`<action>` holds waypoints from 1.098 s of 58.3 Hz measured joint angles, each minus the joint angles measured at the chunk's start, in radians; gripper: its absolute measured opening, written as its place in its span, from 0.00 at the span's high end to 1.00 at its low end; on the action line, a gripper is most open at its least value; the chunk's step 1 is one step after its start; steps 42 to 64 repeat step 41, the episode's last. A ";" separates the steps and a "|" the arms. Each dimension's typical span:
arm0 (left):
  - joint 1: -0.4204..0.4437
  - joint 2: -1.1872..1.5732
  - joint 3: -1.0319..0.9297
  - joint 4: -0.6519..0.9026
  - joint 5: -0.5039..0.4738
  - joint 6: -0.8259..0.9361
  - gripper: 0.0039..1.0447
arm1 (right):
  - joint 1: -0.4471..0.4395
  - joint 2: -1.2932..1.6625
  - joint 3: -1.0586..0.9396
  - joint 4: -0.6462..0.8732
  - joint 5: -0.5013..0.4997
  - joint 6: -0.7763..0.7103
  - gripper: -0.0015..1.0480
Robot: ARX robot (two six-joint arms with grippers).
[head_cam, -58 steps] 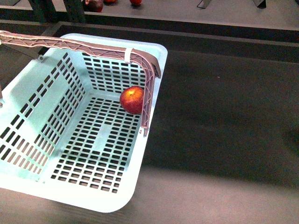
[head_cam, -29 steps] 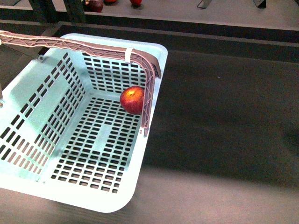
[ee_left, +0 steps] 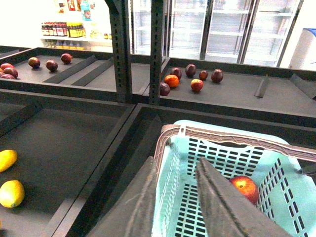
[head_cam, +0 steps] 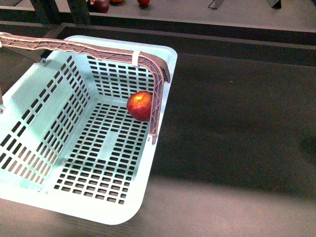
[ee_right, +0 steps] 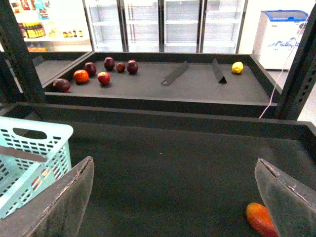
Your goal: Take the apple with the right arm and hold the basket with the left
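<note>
Mint-green plastic dominates the front view: the basket (head_cam: pixel 74 148) sits on the dark tabletop (head_cam: pixel 237 128), and the apple (head_cam: pixel 140 105) is already lying inside it, on the slotted floor against the far right wall, just behind the brownish swing handle (head_cam: pixel 156 98). So the picking part looks done, judging by how things lie.

From the left wrist view, the left gripper (ee_left: pixel 175 197) is seen straddling the basket's rim with the jaws only narrowly parted; whether the wall is actually pinched can't be told. The right gripper (ee_right: pixel 173 202) is spread wide with nothing held, well off to the side of the basket over bare tabletop.

What's probably called for next: the basket gets kept steady by the left arm, and the right arm is kept clear.

Other stuff around: an orange-red fruit (ee_right: pixel 261 219) close to one right jaw, dark fruits (ee_left: pixel 190 70) on the back shelf, and two yellow fruits (ee_left: pixel 11 193) on a neighbouring shelf. Only the raised handle could get in the way of any reach toward the apple.
</note>
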 joint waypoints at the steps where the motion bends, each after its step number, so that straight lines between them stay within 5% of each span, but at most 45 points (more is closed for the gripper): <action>1: 0.000 0.000 0.000 0.000 0.000 0.000 0.65 | 0.000 0.000 0.000 0.000 0.000 0.000 0.09; 21: 0.000 0.000 0.000 0.000 0.000 0.001 0.05 | 0.000 0.000 0.000 0.000 0.000 0.000 0.09; 64: 0.000 0.000 0.000 0.000 0.000 0.002 0.06 | 0.000 0.000 0.000 0.000 0.000 0.000 0.09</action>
